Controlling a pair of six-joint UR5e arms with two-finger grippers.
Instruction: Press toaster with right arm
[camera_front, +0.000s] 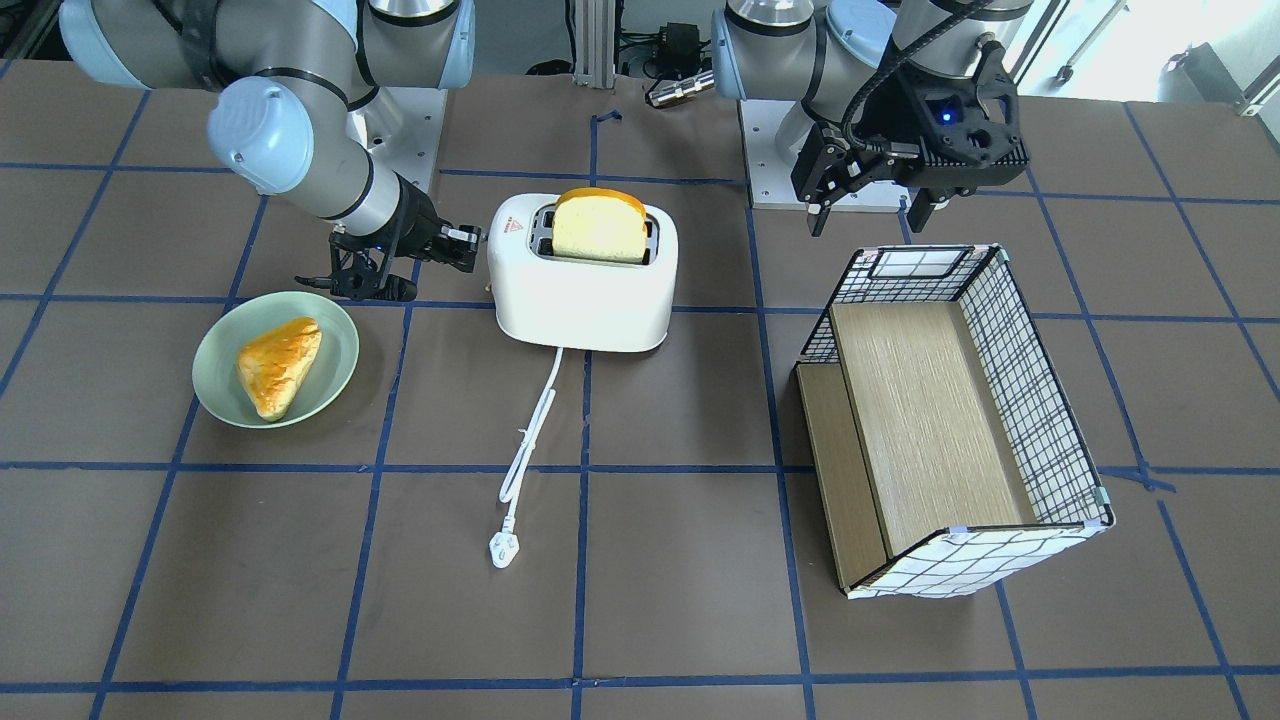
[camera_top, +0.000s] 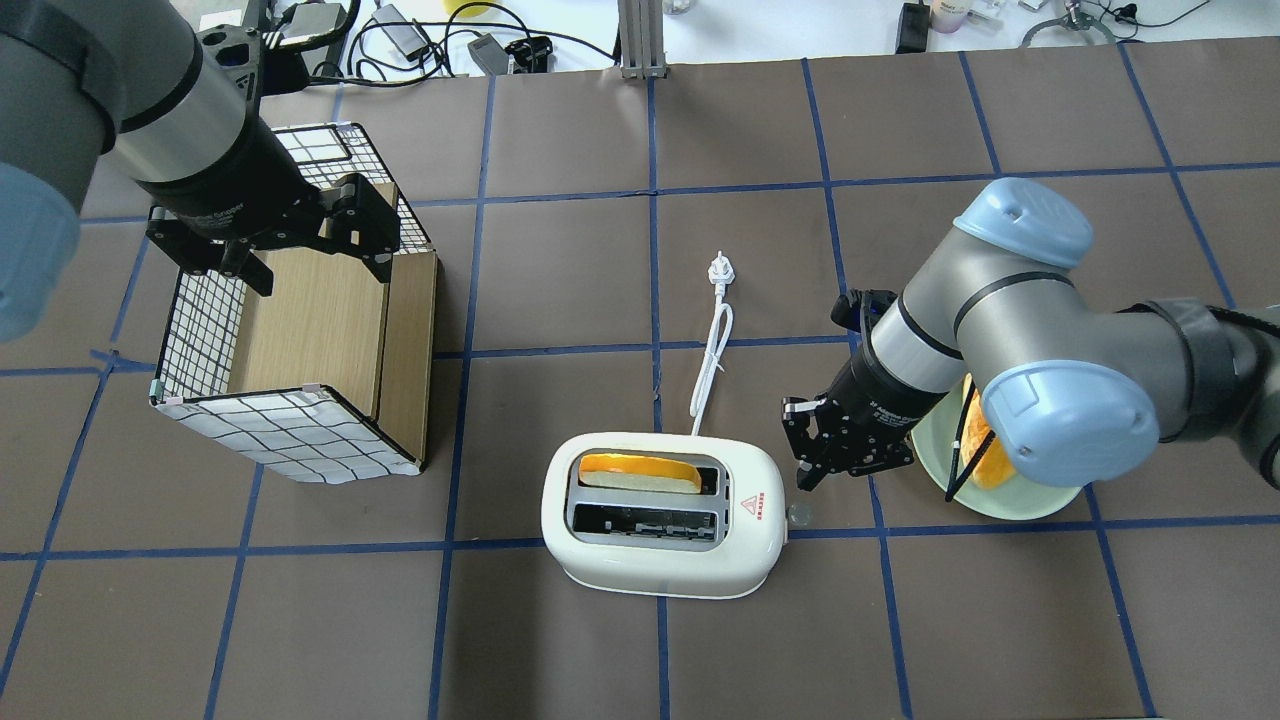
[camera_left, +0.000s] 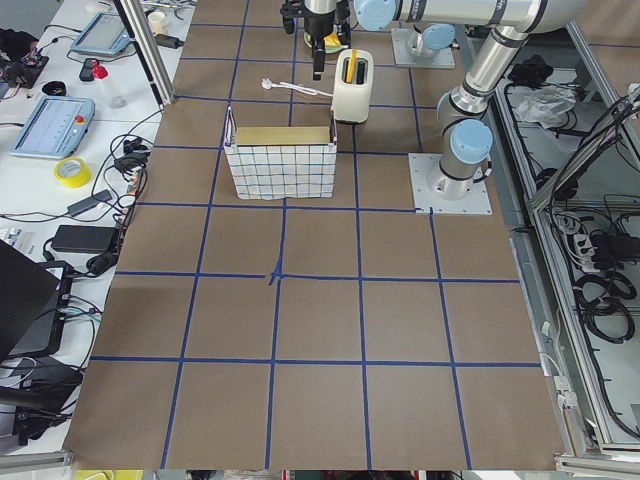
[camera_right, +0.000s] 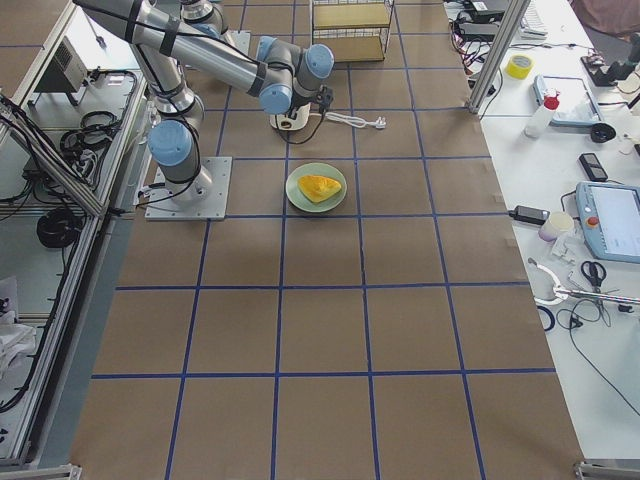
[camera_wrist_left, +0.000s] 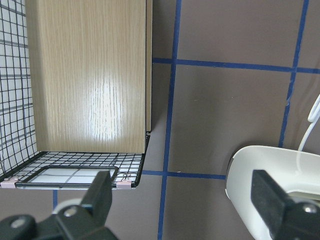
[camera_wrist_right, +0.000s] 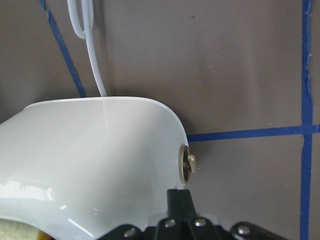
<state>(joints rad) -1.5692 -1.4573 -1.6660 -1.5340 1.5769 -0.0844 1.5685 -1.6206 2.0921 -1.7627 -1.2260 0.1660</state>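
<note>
The white toaster (camera_front: 585, 300) stands mid-table with a bread slice (camera_front: 598, 225) upright in one slot; it also shows in the overhead view (camera_top: 660, 560). Its small lever knob (camera_wrist_right: 191, 163) sticks out of the end wall (camera_top: 799, 515). My right gripper (camera_top: 806, 472) (camera_front: 462, 247) is shut and empty, its tips (camera_wrist_right: 178, 199) close by the knob at that end of the toaster; I cannot tell whether they touch. The white cord ends in a plug (camera_front: 503, 548). My left gripper (camera_front: 870, 215) is open and empty above the basket's back edge (camera_wrist_left: 187, 200).
A wire-grid basket (camera_front: 1040, 400) with wooden shelves lies on its side at my left (camera_top: 290, 440). A green plate (camera_front: 215, 340) holding a pastry (camera_front: 278, 365) sits under my right forearm. Blue tape lines cross the brown table.
</note>
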